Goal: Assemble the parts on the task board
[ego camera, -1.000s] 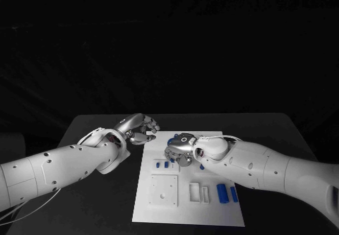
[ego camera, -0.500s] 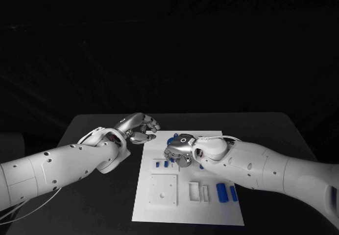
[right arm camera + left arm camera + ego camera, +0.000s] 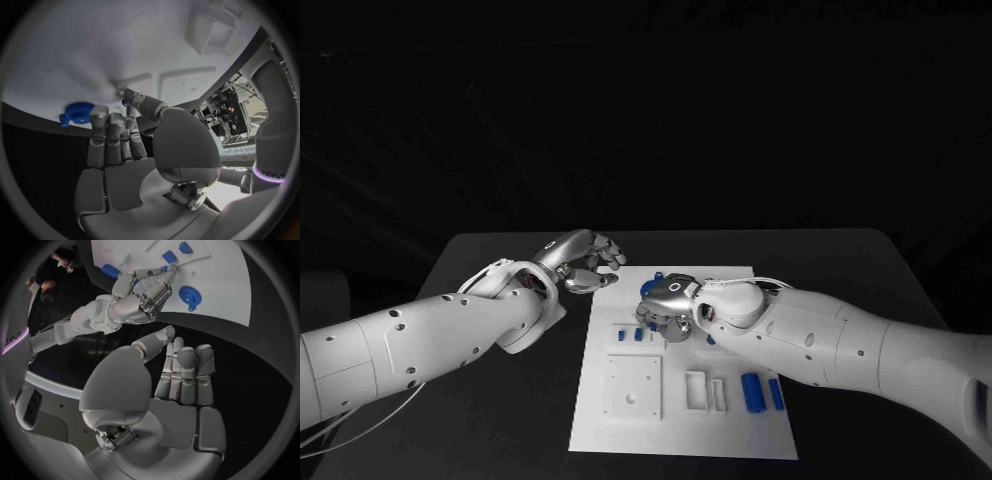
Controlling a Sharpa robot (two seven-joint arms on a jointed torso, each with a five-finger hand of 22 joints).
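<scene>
Fingers point(image 3: 181, 372) of the left hand point(image 3: 583, 262) are partly curled and close together, holding nothing, hovering over the dark desk point(image 3: 516, 400) just beside the white task board point(image 3: 733, 440). The right hand point(image 3: 668, 305) reaches down onto the board's far end, fingers slightly apart; whether it pinches anything is unclear. A blue gear-like part point(image 3: 189, 295) and small blue parts point(image 3: 762, 393) lie loose, so assembly seems barely begun.

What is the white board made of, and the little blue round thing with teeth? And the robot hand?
The task board looks like matte white plastic: smooth, evenly coloured, with moulded recesses. The blue gear seems to be plastic too: solid colour, no shine. The right robot hand looks like metal, or silver-coated plastic; its fingers gleam, so I cannot be sure.
</scene>
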